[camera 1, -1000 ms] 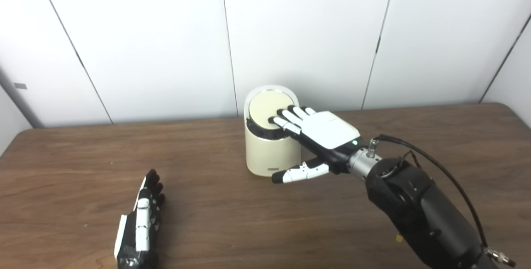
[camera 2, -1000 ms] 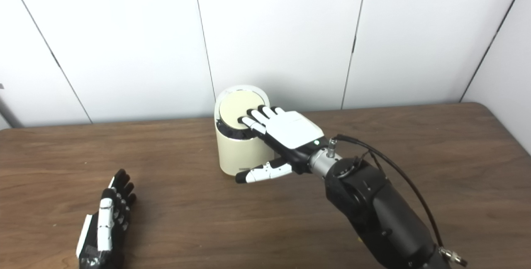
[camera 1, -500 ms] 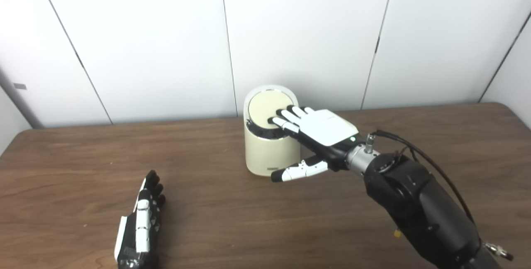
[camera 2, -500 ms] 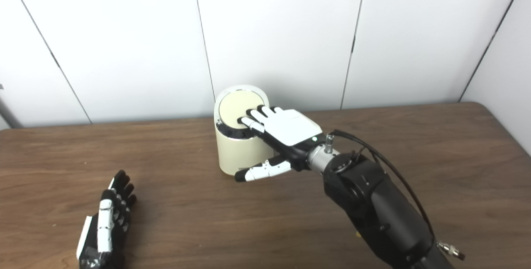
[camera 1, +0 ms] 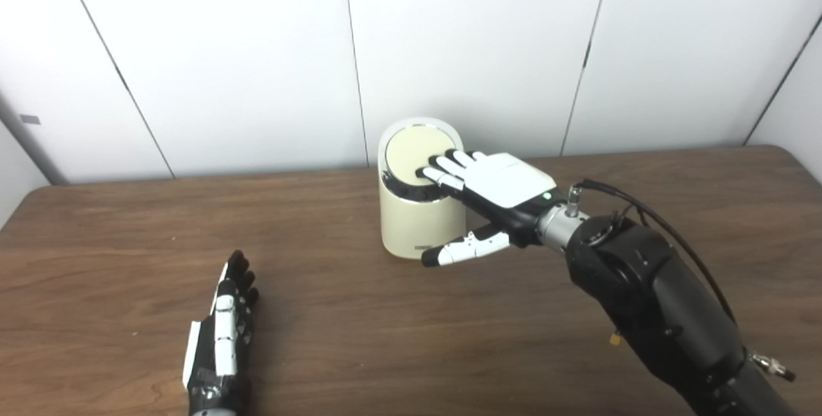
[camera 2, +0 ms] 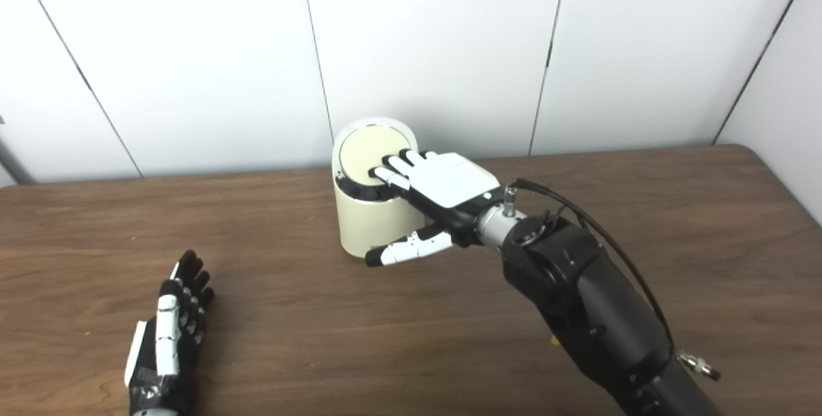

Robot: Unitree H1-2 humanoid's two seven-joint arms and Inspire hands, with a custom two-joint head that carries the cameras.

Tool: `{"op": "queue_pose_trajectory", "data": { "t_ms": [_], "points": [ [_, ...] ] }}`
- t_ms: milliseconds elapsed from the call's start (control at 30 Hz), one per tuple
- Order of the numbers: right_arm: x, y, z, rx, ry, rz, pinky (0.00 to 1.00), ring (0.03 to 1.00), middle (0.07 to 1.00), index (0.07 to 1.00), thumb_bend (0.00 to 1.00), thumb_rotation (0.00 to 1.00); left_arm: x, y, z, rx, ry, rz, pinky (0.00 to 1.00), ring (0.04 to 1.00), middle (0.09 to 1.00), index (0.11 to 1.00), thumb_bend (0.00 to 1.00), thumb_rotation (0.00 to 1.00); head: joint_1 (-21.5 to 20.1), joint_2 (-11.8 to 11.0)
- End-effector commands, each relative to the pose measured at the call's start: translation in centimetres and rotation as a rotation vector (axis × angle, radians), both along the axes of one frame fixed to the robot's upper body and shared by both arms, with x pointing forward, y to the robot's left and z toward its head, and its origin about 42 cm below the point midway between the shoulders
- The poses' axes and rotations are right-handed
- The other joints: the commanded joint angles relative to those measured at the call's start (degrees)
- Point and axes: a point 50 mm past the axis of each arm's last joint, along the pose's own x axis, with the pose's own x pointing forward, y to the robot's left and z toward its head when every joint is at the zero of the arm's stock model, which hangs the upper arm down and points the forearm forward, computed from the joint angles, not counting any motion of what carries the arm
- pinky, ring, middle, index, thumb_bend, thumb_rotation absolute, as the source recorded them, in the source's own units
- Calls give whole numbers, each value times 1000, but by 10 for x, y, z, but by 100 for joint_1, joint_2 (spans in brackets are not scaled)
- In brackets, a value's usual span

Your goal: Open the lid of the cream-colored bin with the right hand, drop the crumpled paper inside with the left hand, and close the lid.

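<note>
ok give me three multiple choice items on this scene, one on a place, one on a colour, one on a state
1. Where do the right hand's fingers rest?
A. on the lid of the bin
B. flat on the table
C. against the wall

2. What colour is the bin?
A. red
B. cream
C. blue

3. What state is the left hand in?
A. shut on a paper ball
B. gripping the bin
C. open, holding nothing

Answers
1. A: the right hand reaches over the bin with its fingers on the lid.
2. B: the bin's wall and lid are cream, with a dark band below the lid.
3. C: the left hand is held above the table near the front edge, fingers straight, nothing in it.
</note>
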Motion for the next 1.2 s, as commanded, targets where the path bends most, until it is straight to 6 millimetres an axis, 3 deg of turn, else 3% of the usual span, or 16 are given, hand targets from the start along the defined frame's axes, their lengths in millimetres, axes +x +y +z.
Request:
{"op": "queue_pose_trajectory", "data": {
  "t_ms": [0,667,867,1167],
  "points": [
    [-2,2,4,17,12,11,1000,1000,1000,981,690,1000,-2,-3,1,2,-4,-3,1000,1000,1000,1000,449,1000,-4,1],
    [4,10,58,126,-155,43,1000,1000,1000,999,670,1000,0,-3,-1,-2,-15,20,1000,1000,1000,1000,428,998,9,-60],
    [4,2,68,136,-158,7,1000,1000,1000,998,635,1000,0,-2,-2,-2,-20,23,1000,1000,1000,1000,427,1000,-13,-70],
    [2,-27,73,143,-143,-92,1000,1000,1000,995,651,1000,2,0,-4,6,-23,21,1000,1000,1000,1000,437,1000,-40,-70]
  ]
}}
